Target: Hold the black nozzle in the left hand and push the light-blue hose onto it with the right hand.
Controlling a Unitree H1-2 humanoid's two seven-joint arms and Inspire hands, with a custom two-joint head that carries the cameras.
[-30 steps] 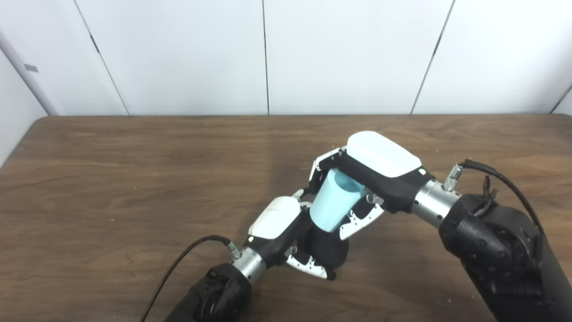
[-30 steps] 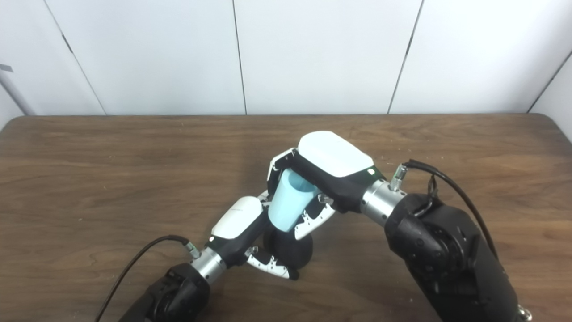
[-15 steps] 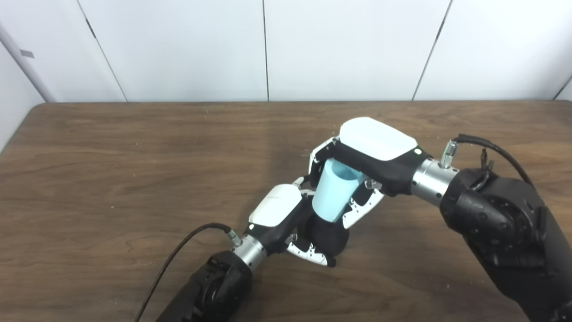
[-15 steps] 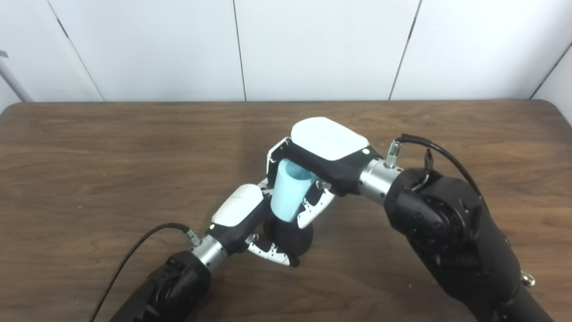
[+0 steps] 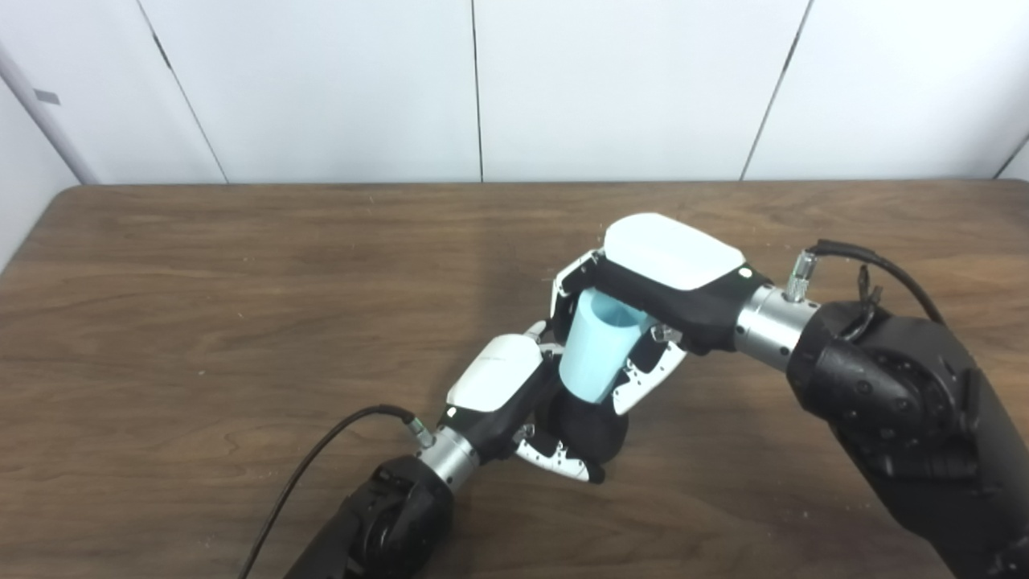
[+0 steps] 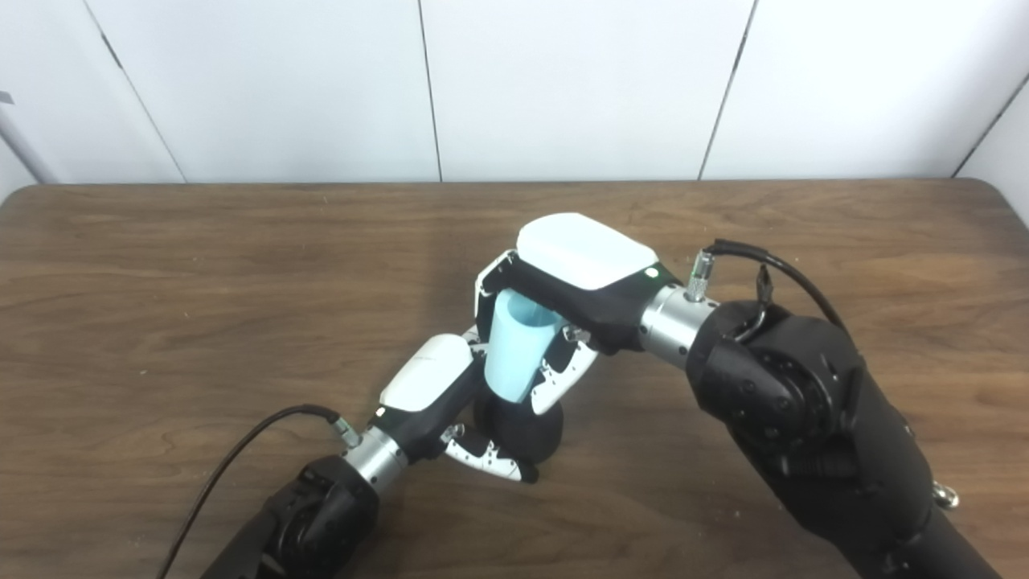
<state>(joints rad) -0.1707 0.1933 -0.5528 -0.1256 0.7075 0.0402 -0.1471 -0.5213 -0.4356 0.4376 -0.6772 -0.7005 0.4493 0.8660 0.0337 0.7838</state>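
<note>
The black nozzle (image 5: 591,433) stands on its wide base near the table's middle front, with my left hand (image 5: 506,394) wrapped around it from the left. The light-blue hose (image 5: 599,347), a short open-topped tube, sits tilted slightly on top of the nozzle, its lower end meeting the black part. My right hand (image 5: 655,285) is closed around the hose from above and the right, fingers (image 5: 643,382) on both sides. In the right eye view the same hose (image 6: 517,349) and nozzle (image 6: 521,428) show between both hands.
The brown wooden table (image 5: 201,305) stretches wide to the left and back, bounded by a white panelled wall (image 5: 482,88). A black cable (image 5: 321,466) trails from my left wrist, another (image 5: 876,269) loops off my right wrist.
The camera tilted a second ago, shifting the whole picture. My right hand and the hose have come slightly left and lower onto the nozzle. The left hand keeps its hold.
</note>
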